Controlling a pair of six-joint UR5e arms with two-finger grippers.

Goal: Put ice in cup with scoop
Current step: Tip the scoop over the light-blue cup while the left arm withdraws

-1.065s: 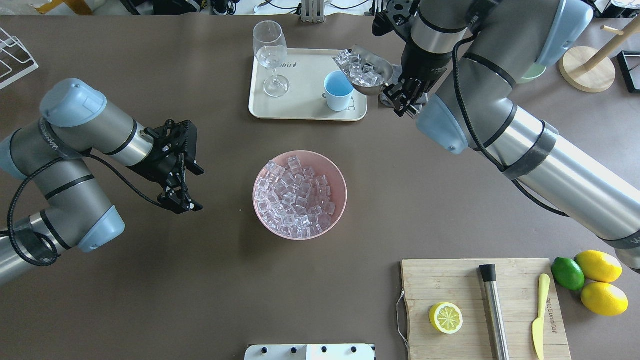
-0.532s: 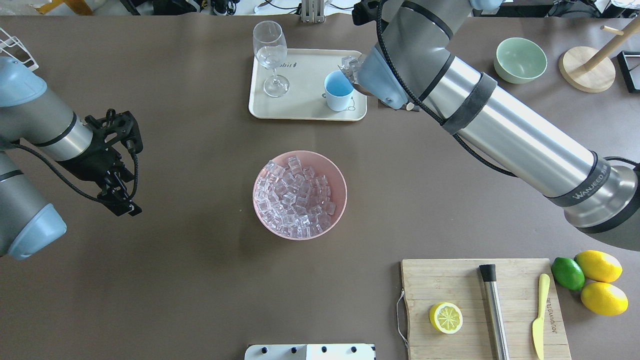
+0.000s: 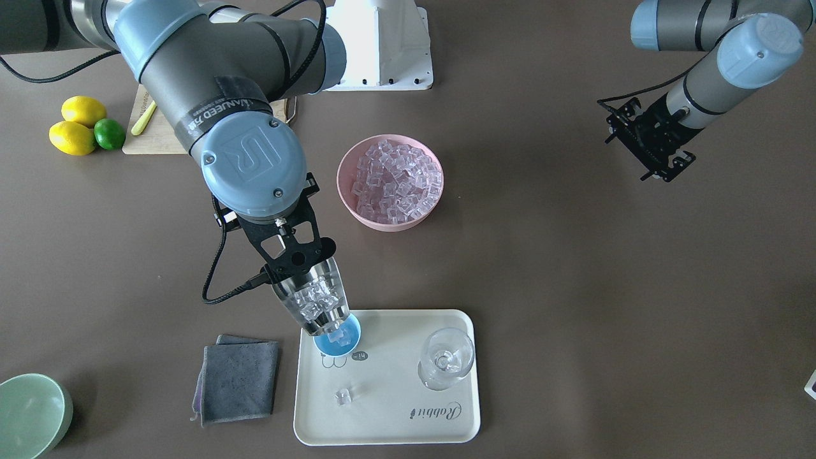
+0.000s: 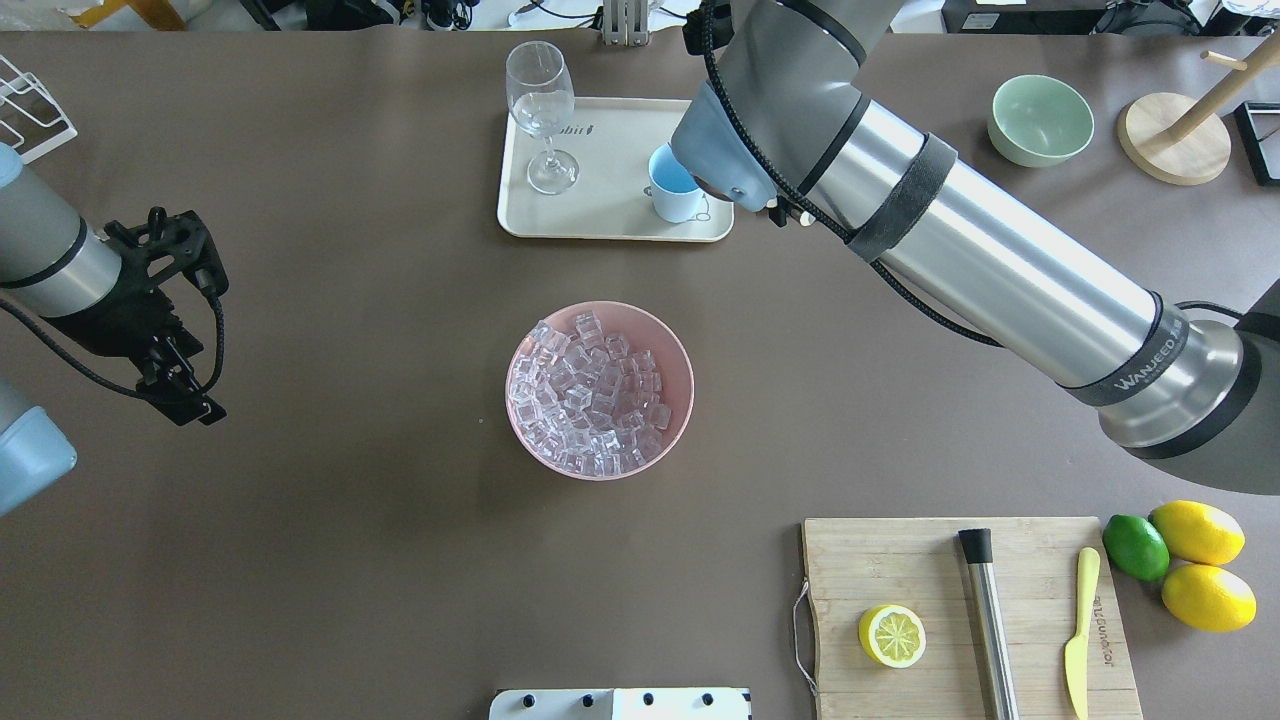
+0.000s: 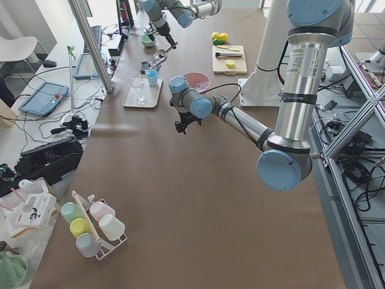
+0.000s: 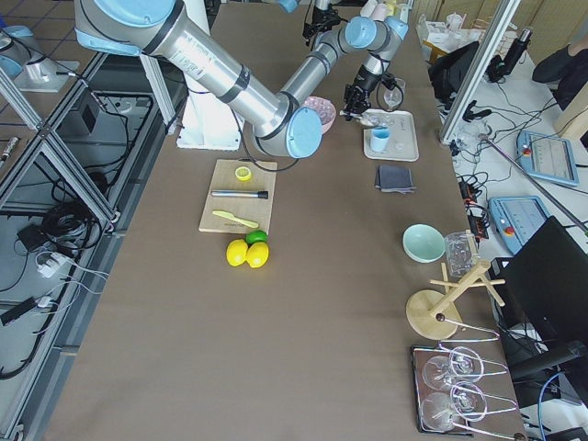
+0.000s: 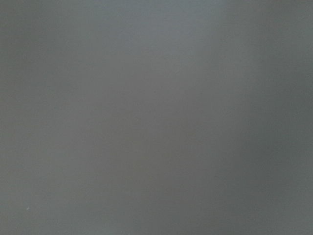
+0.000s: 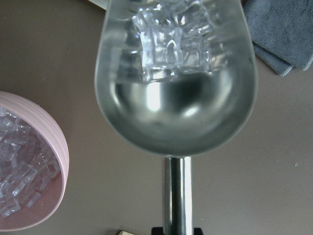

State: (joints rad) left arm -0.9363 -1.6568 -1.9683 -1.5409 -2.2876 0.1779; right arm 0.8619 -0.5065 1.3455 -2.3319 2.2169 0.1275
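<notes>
My right gripper point(image 3: 294, 262) is shut on the rod handle of the steel scoop point(image 3: 313, 305), which is tilted tip down over the light-blue cup point(image 3: 338, 339) on the cream tray point(image 3: 395, 417). Ice point(image 8: 171, 44) has slid to the front lip of the scoop point(image 8: 176, 112). One loose cube point(image 3: 344, 396) lies on the tray. In the overhead view the right arm hides the scoop and part of the cup point(image 4: 670, 195). The pink bowl point(image 4: 682, 390) mid-table is heaped with ice point(image 4: 592, 392). My left gripper point(image 4: 188, 385) hangs open and empty far to the left.
A stemmed glass point(image 4: 540, 110) stands on the tray's other end. A grey cloth point(image 3: 237, 377) lies beside the tray, and a pale green bowl point(image 4: 1040, 120) sits beyond it. A cutting board point(image 4: 900, 560) holds a lemon half, a steel cylinder and a knife, with whole citrus next to it.
The right arm has shifted a little over the cup and holds the scoop tip down. The left arm has drawn back toward the table's left edge.
</notes>
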